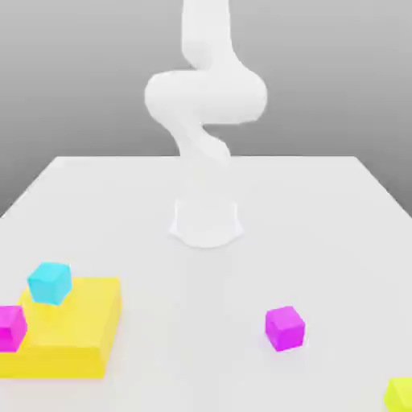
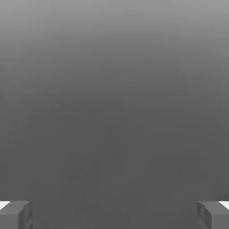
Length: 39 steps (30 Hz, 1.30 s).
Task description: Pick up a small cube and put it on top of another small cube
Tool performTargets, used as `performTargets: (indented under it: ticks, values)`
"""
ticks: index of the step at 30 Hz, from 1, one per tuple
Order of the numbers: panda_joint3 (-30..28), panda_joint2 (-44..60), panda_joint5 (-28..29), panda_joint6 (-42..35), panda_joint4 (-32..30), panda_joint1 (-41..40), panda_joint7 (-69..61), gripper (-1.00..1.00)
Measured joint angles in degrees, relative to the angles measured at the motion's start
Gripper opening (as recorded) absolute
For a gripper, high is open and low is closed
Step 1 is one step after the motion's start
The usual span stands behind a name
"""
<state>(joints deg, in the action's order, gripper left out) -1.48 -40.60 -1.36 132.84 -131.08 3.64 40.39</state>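
Down at the near corner of the table (image 1: 322, 209), on the exterior view's right, sits the lime cube (image 1: 400, 394), cut off by the frame edge, so it's about as far from everything else as it gets. The magenta cube (image 1: 285, 327) I'd stack onto is near it, out in the open with bare table all round, which makes it the easy target (nothing to bump on the way down). A second magenta cube (image 1: 10, 327) is over on the exterior view's left, sitting on top at the near edge of the big yellow block (image 1: 68, 338), and the cyan cube (image 1: 50, 282) sits up on that block's far corner, so that whole cluster looks like clutter to steer clear of. Meanwhile the arm (image 1: 205, 105) is folded up over its base at the back of the table, well apart from every cube. From the hand view the gripper (image 2: 114, 214) is spread wide, one finger (image 2: 15, 214) at each side with nothing between them, which makes sense as nothing is picked up yet.
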Motion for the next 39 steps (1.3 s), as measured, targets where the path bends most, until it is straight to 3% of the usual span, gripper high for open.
performTargets:
  ticks: [10,19,25,32,36,37,39]
  values:
    - [-3.74,21.24,-6.43,4.18,2.87,12.34,-22.65,0.0]
    - [-1.87,39.83,-9.81,8.03,5.36,19.3,-41.06,0.0]
    - [0.33,51.74,-7.55,11.13,6.85,21.84,-50.25,0.0]
    - [1.83,65.0,0.39,15.06,8.54,25.54,-57.14,0.0]
    - [1.72,73.31,1.63,20.71,10.3,26.21,-57.77,0.0]
    - [1.72,74.51,1.65,21.61,10.57,26.22,-57.79,-1.0]
    - [1.72,74.51,1.65,21.6,10.57,26.22,-57.79,-1.0]
